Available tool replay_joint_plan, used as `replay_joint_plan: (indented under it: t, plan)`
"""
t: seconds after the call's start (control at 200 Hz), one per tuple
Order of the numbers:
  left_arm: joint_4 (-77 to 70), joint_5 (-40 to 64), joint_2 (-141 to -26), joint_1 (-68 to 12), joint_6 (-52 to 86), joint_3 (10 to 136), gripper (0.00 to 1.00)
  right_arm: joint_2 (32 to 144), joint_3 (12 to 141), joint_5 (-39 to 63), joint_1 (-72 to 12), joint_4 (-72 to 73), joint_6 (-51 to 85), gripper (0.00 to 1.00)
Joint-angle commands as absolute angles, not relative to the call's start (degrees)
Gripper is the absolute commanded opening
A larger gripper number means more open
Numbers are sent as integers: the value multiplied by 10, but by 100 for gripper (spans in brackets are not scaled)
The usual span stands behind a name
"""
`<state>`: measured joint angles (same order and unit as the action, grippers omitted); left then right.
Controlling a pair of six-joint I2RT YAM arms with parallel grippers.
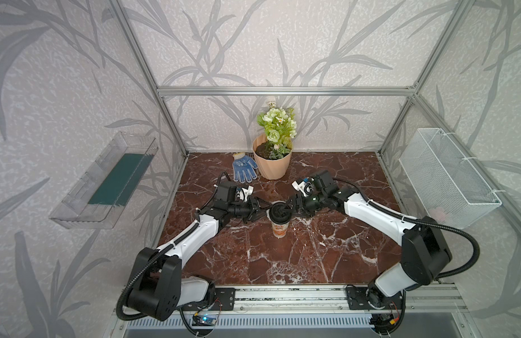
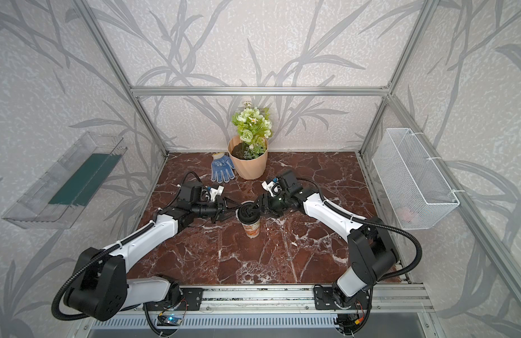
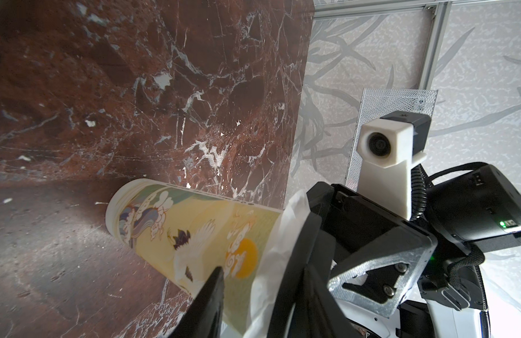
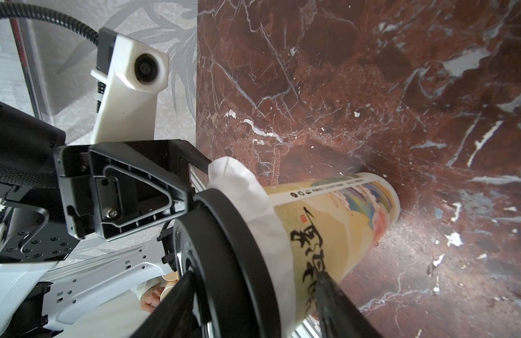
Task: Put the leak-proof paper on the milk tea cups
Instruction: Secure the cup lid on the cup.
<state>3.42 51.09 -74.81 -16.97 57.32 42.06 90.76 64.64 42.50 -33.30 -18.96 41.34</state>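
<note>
Both arms are built alike: the left arm (image 1: 192,237) and the right arm (image 1: 370,210) are clad in glossy white shells, joined by blocky black motor housings. A black corrugated hose (image 4: 69,19) is run along each arm towards the wrist. Just behind each hand a round dark lens is set in a white printed bracket (image 4: 130,76). The left gripper (image 1: 260,211) and right gripper (image 1: 288,206) are made in black — ribbed triangular frames fixed with silver screws (image 4: 110,213) — and a green light (image 3: 502,224) is lit behind the right hand.
</note>
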Motion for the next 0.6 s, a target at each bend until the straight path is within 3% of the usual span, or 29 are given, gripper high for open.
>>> replay_joint_plan:
  t: [0.0,0.185,0.595]
  plan:
    - [162,467,-777,-174,551,401,41,932,624,390,-337,-259,402,63]
    - [147,469,-770,-174,556,408,42,928,621,391,-337,-251,406,63]
    - [23,494,-748,-174,623,469,54,902,656,404,-331,-242,411,71]
